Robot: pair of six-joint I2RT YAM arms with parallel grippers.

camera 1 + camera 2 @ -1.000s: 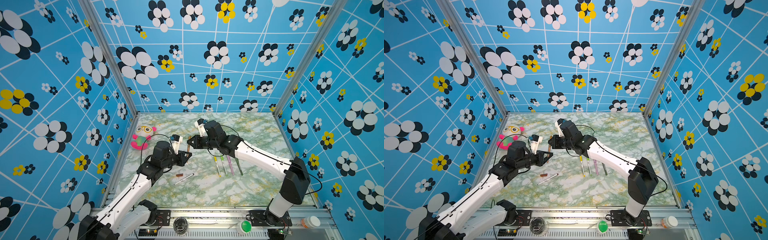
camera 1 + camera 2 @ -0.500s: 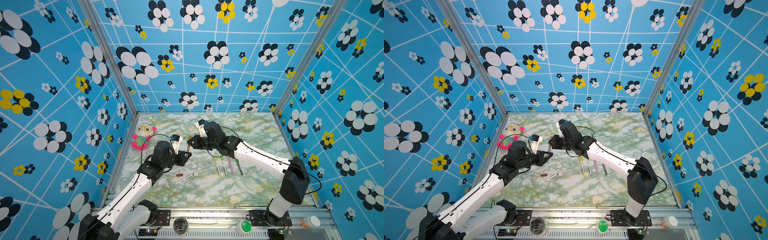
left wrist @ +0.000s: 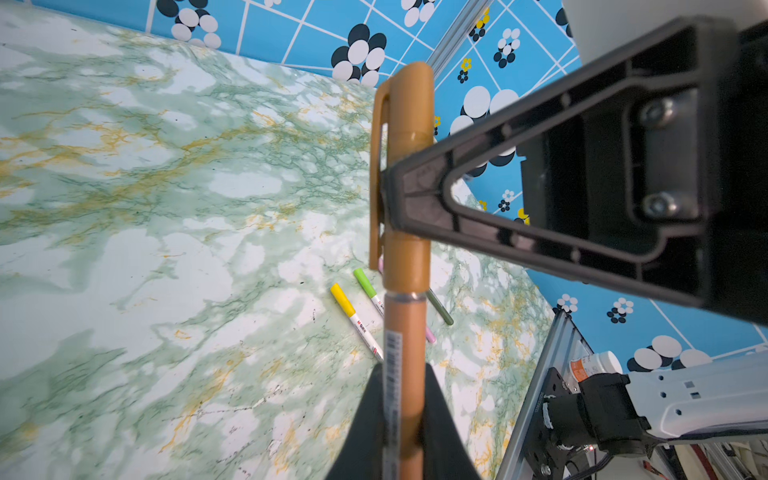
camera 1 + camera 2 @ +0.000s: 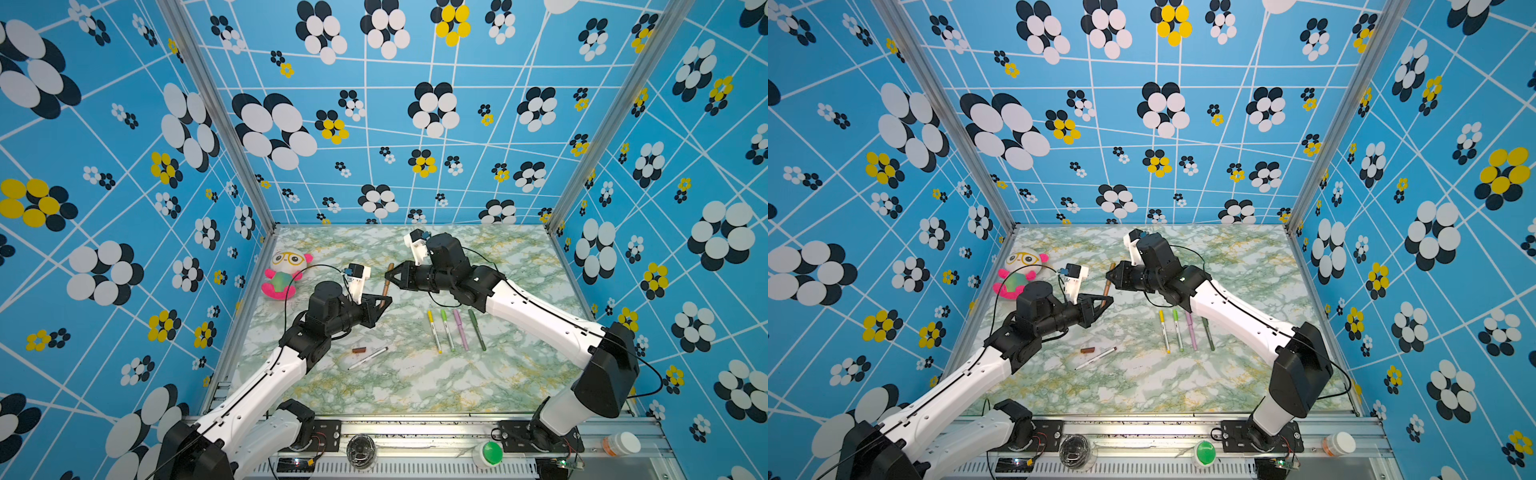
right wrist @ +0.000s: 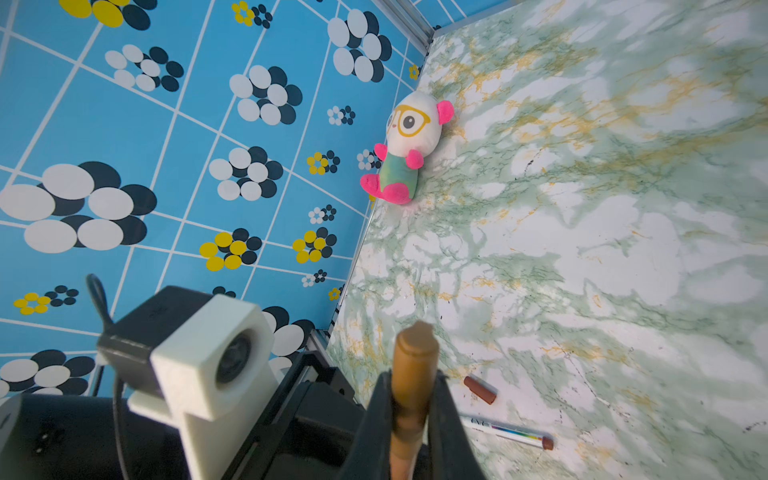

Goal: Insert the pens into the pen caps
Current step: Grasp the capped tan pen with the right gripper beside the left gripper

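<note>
top view: tan pen (image 4: pixel 385 291) axis 12–6 o'clock, tan cap (image 4: pixel 390 269) at 12 | left gripper (image 4: pixel 384 301) clamped tight on the tan pen at 6 | right gripper (image 4: pixel 388 276) flanks tan cap from 3, grip unclear

Left claw (image 4: pixel 384 301), right claw (image 4: pixel 389 276): both clamped

Robot lab test cell, blue flower-print walls (image 4: pixel 374 124), aluminium frame posts (image 4: pixel 222 124), marble-print tabletop (image 4: pixel 415 386), metal mounting rail (image 4: pixel 415 428)
</note>
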